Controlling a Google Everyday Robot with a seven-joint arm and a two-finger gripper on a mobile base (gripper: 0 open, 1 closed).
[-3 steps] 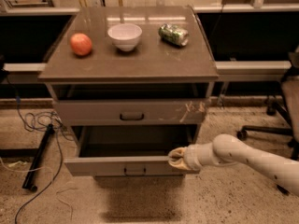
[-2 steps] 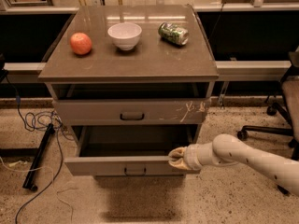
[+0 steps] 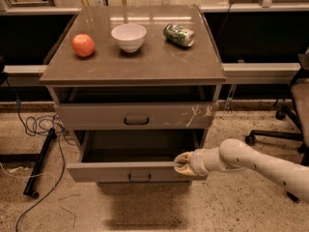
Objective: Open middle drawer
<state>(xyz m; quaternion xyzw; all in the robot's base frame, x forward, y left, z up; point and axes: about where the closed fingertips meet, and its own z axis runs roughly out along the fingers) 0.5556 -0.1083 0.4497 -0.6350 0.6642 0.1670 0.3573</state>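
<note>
Your claw (image 3: 182, 162), partly open, whether still moving impossible to tell, sits on the right top edge of the middle drawer (image 3: 104, 172), pulled well out beneath the scratched drawer (image 3: 91, 116); pulling looks nearly done, so back away straight.

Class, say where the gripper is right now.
The gripper sits low, right of centre, at the front right end of the open middle drawer, below the scratched drawer.

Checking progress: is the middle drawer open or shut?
Open: middle drawer juts past the scratched front above; gripper at its right rim.
</note>
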